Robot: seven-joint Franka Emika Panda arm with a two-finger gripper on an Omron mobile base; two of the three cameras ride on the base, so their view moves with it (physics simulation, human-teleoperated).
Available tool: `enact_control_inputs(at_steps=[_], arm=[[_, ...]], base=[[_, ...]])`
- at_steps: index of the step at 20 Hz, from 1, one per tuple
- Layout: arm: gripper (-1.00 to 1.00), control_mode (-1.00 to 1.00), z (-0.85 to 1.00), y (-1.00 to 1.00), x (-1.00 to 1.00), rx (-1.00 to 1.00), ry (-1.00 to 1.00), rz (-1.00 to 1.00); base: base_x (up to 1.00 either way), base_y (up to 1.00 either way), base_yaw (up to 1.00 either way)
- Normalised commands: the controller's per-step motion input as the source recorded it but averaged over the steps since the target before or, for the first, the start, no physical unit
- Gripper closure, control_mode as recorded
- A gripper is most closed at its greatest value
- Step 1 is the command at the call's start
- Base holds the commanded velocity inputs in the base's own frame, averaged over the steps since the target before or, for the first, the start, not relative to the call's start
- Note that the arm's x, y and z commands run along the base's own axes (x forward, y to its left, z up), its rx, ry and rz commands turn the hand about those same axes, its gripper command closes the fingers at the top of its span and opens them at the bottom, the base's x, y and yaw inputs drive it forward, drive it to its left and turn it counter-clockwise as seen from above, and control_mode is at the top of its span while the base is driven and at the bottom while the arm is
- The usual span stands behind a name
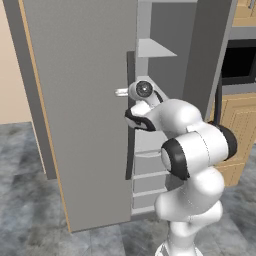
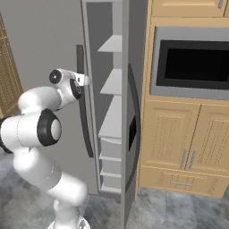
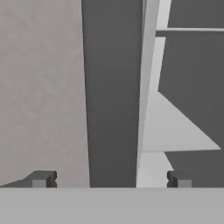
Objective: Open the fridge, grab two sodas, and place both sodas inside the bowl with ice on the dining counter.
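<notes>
While the right door [image 1: 85, 110] of the fridge [image 2: 123, 89] stands partly swung out, the tool [image 3: 111, 179] is held level at the shut left door's free edge, with its fingertips [image 3: 41, 178] spread as wide as they go and nothing between them. In the hand view, one tip sits over the door's grey outer face and the other over the pale interior, so the dark door handle [image 3: 113, 87] runs up between the two. This placement is judged to serve the opening step: the handle is straddled so that it can be gripped and the left door pulled open, since the gap seen from the base cameras looks too narrow for the arm to reach inside.

White inner shelves [image 2: 112, 80] and stacked drawers [image 1: 150, 175] can be seen through the gap, and all that can be seen of them is bare. No sodas can be made out on any visible part of the shelving; whatever is stored deeper in is hidden by the door and the arm. The long dark handle [image 2: 82, 103] lies straight ahead of the gripper, untouched.

No brand, label or writing can be read anywhere on the fridge, the wood cabinets [image 2: 183, 143] or the built-in oven [image 2: 192, 62].
</notes>
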Motion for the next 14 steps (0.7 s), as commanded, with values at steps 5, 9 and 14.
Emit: enact_control_inputs(at_steps=[5,9,14], arm=[[1.00,-1.00,0.00,0.00,0.45,0.00,0.00,0.01],[1.00,-1.00,0.00,0.00,0.33,0.00,0.00,0.03],[1.00,-1.00,-0.01,0.00,0.13,0.00,0.00,0.05]], base=[[0.00,0.00,0.00],[0.00,0.00,0.00],[0.00,0.00,0.00]])
